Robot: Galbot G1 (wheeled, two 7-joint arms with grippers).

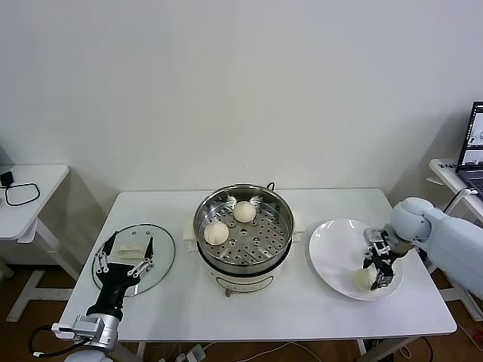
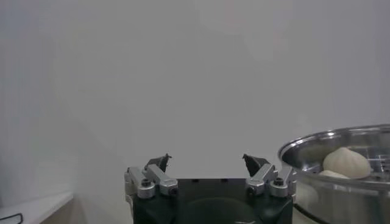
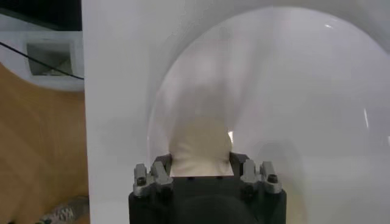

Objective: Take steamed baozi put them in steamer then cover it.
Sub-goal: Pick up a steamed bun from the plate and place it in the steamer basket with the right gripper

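The steamer [image 1: 243,265] stands mid-table and holds two baozi [image 1: 244,212] [image 1: 216,233] on its perforated tray. A third baozi [image 1: 364,278] lies at the near side of the white plate [image 1: 332,249] on the right. My right gripper [image 1: 382,270] is down on the plate and shut on this baozi; in the right wrist view the bun [image 3: 201,143] fills the gap between the right gripper's [image 3: 201,164] fingers. My left gripper [image 1: 126,253] is open and empty above the glass lid [image 1: 162,260]. A fourth baozi is partly in view.
The left wrist view shows the left gripper [image 2: 207,161] and the steamer's rim [image 2: 341,137] with a bun [image 2: 346,162] inside. A laptop [image 1: 475,147] sits on a stand at far right. A small side table [image 1: 30,188] stands at far left.
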